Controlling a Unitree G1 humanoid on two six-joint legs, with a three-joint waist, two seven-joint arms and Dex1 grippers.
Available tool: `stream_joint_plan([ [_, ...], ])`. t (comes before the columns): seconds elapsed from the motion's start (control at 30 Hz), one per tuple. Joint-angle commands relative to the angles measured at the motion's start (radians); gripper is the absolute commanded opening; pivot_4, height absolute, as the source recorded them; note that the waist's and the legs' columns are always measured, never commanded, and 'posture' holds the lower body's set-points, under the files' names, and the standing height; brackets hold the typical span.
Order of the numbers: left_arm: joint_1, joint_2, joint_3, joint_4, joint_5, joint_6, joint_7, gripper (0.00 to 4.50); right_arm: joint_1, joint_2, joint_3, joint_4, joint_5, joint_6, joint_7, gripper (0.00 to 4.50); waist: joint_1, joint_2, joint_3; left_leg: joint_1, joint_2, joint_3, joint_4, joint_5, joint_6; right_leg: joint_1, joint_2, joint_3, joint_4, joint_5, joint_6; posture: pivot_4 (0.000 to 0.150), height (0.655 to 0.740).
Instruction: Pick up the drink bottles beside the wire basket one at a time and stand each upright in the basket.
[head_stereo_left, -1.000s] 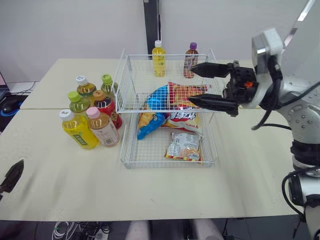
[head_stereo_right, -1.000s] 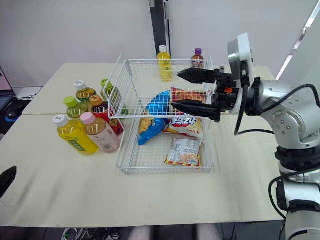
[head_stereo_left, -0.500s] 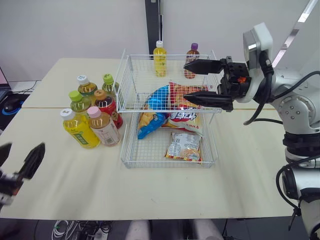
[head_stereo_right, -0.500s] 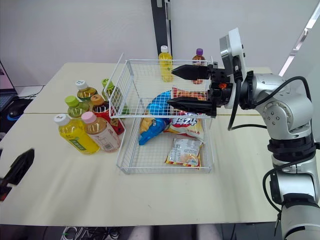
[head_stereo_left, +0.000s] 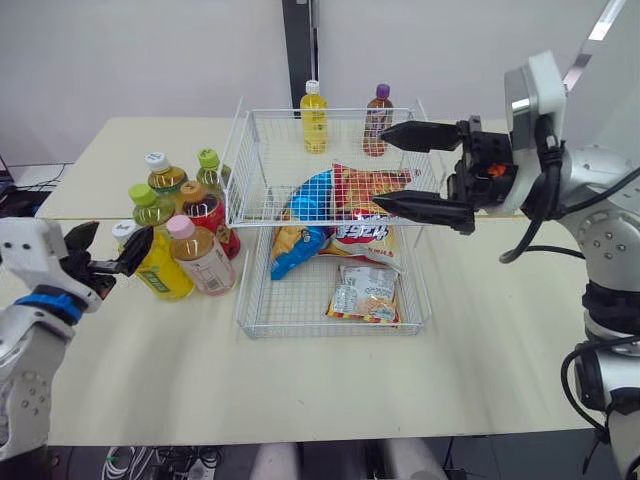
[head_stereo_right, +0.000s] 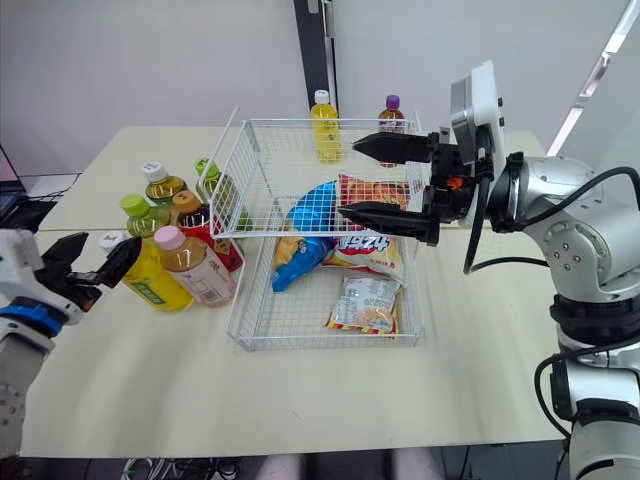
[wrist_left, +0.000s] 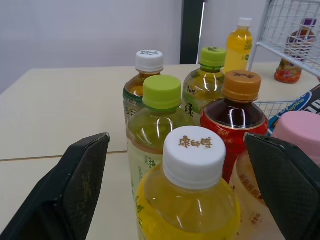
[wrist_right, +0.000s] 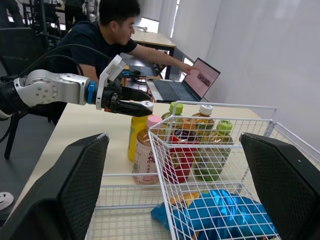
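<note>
Sees wire basket on the table, snack bags inside. Finds six drink bottles clustered just left of it. Hovers right gripper over the basket's right side, jaws spread wide, empty. Levels left gripper, jaws equally wide, at the yellow bottle, bracketing its cap without touching.

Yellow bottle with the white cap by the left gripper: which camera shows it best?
Left wrist view: the yellow bottle sits close and centred before the left gripper. In the eye views that gripper partly covers it; the right wrist view shows it far off.
</note>
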Motion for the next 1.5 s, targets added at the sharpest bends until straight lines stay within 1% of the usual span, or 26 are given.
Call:
stream_joint_plan([
  [0.03,-0.047,0.012,-0.023,0.014,0.032,-0.005,-0.009,4.48,0.003,-0.019,-0.046,-0.048,0.023,0.002,-0.021,4.50,0.001,0.000,0.000,0.000,0.000,0.000,0.000,0.000,0.000,0.000,0.000,0.000,0.000,0.000,0.000,0.150,0.7400],
  [0.23,-0.065,0.004,-0.035,0.038,0.055,-0.010,-0.032,4.48,0.012,-0.030,-0.062,-0.066,0.028,0.016,-0.035,4.50,0.001,0.000,0.000,0.000,0.000,0.000,0.000,0.000,0.000,0.000,0.000,0.000,0.000,0.000,0.000,0.150,0.7400],
  [0.27,-0.062,0.002,-0.034,0.038,0.056,-0.009,-0.037,4.08,0.013,-0.031,-0.063,-0.069,0.028,0.018,-0.037,4.50,0.001,0.000,0.000,0.000,0.000,0.000,0.000,0.000,0.000,0.000,0.000,0.000,0.000,0.000,0.000,0.150,0.7400],
  [0.33,-0.057,-0.001,-0.032,0.039,0.058,-0.010,-0.043,3.57,0.015,-0.032,-0.065,-0.072,0.030,0.021,-0.040,4.50,0.001,0.000,0.000,0.000,0.000,0.000,0.000,0.000,0.000,0.000,0.000,0.000,0.000,0.000,0.000,0.150,0.7400],
  [0.53,-0.055,-0.007,-0.025,0.035,0.058,-0.004,-0.048,1.64,0.011,-0.032,-0.064,-0.073,0.034,0.024,-0.047,4.50,0.001,0.000,0.000,0.000,0.000,0.000,0.000,0.000,0.000,0.000,-0.001,0.000,0.000,0.000,0.000,0.150,0.7400],
  [0.57,-0.051,-0.007,-0.022,0.032,0.057,-0.002,-0.048,1.38,0.011,-0.031,-0.063,-0.073,0.035,0.024,-0.047,4.50,0.001,0.000,0.000,0.000,0.000,0.000,0.000,0.000,0.000,0.000,-0.001,0.000,0.000,0.000,0.000,0.150,0.7400],
  [0.83,-0.008,0.002,0.046,-0.016,0.011,0.029,-0.049,1.36,0.006,-0.024,-0.051,-0.055,0.028,0.006,-0.039,4.50,-0.002,0.000,0.000,0.000,0.000,0.000,0.000,0.000,0.000,0.000,-0.001,0.001,0.000,0.000,0.000,0.150,0.7400],
  [0.97,-0.008,0.052,0.099,-0.066,-0.047,0.099,-0.065,1.36,-0.009,-0.018,-0.038,-0.021,0.009,-0.016,-0.021,4.50,-0.002,-0.001,0.000,0.000,0.000,0.000,0.000,0.000,0.000,0.000,-0.001,0.000,0.000,0.000,0.000,0.150,0.7400],
  [1.07,-0.027,0.120,0.163,-0.098,-0.126,0.178,-0.095,1.36,-0.024,-0.010,-0.031,0.010,0.010,-0.025,-0.002,4.50,-0.001,-0.003,0.003,-0.001,0.000,0.000,0.000,0.000,-0.001,-0.001,0.000,0.000,0.000,0.000,0.000,0.150,0.7400],
  [1.13,-0.041,0.181,0.215,-0.094,-0.174,0.235,-0.124,1.36,-0.035,-0.002,-0.025,0.026,-0.009,-0.045,0.001,4.50,-0.001,-0.006,0.005,-0.001,0.001,-0.002,0.000,0.000,-0.001,-0.001,0.000,0.000,0.000,0.000,0.000,0.150,0.7400],
  [1.23,-0.057,0.301,0.300,-0.069,-0.263,0.350,-0.191,1.36,-0.048,0.007,-0.015,0.049,-0.032,-0.070,0.007,4.50,-0.001,-0.010,0.007,-0.001,0.001,-0.003,0.000,0.000,-0.001,-0.001,0.000,-0.001,0.000,-0.001,-0.001,0.150,0.7400],
  [1.33,-0.134,0.440,0.381,-0.014,-0.377,0.466,-0.251,1.36,-0.053,0.006,-0.008,0.062,-0.050,-0.086,0.025,4.50,0.000,-0.011,0.011,-0.002,0.001,-0.002,-0.001,-0.001,-0.001,-0.002,-0.001,-0.001,-0.001,-0.001,-0.001,0.150,0.7400],
  [1.43,-0.260,0.606,0.386,0.097,-0.445,0.551,-0.315,1.36,-0.060,0.007,-0.006,0.072,-0.055,-0.095,0.029,4.50,0.002,-0.013,0.013,-0.003,0.000,-0.003,-0.001,-0.001,-0.001,-0.003,0.000,-0.003,-0.001,-0.001,-0.001,0.150,0.7400],
  [1.5,-0.336,0.697,0.340,0.164,-0.465,0.565,-0.373,1.36,-0.061,0.010,-0.008,0.076,-0.062,-0.105,0.026,4.50,0.000,-0.012,0.013,-0.005,0.000,-0.002,-0.001,-0.001,-0.001,-0.005,0.000,-0.004,0.000,-0.001,-0.001,0.150,0.7400],
])
